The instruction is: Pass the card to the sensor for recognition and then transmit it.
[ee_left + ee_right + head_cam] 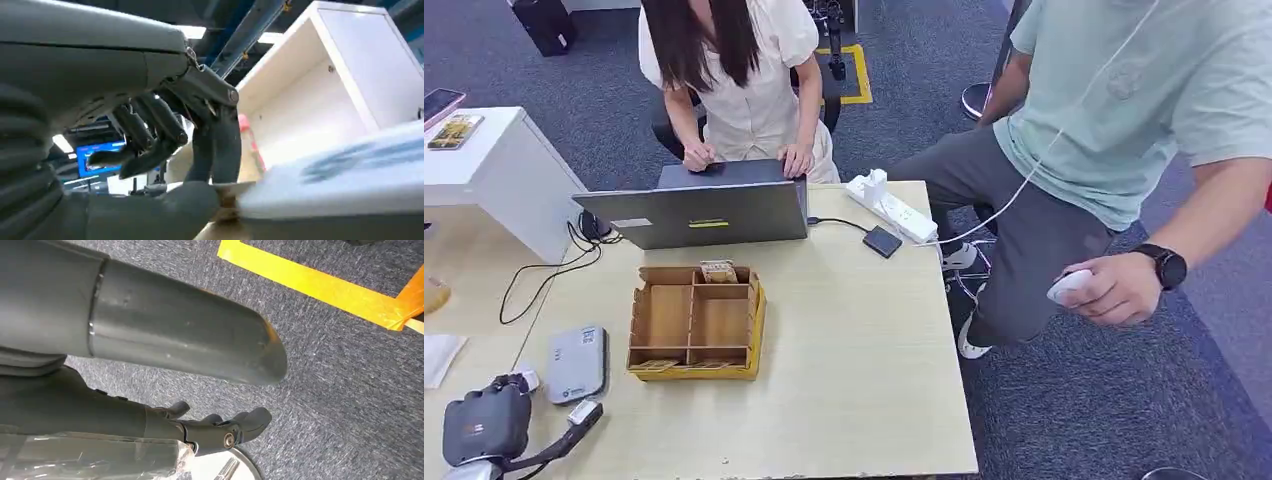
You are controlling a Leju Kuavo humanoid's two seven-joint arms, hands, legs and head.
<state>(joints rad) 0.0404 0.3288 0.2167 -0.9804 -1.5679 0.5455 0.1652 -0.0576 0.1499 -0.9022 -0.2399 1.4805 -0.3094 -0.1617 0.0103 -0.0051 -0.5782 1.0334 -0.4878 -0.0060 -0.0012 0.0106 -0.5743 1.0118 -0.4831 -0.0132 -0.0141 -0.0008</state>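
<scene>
Two people are seen at the far side of the counter [864, 380]: one seated with both hands at a grey laptop [696, 212], the other seated at the right holding a small white object.

- The left hand [484, 425] is seen at the near left corner of the counter, just near of the sensor [576, 362].
- A small pale card [584, 412] is pinched at the tip of that hand. In the left wrist view the card [232, 189] is caught between the thumb and the dark fingers [215, 150], with only its edge shown.
- The card is held just beside the near edge of the sensor. Whether they touch cannot be told.
- The sensor is a flat grey box with rounded corners, lying flat on the counter to the left of a wooden tray [694, 322].
- The wooden tray is divided into compartments. A small stack of something printed is stood in its far middle compartment; what it is cannot be told.
- A white power strip [892, 208] and a small dark adapter [882, 241] are placed at the far right of the counter.
- A white cabinet [494, 175] is stood to the far left.
- The right hand [125, 410] is hung over grey carpet [340, 390] marked with yellow tape [320, 287]. Its fingers are open and nothing is held.
</scene>
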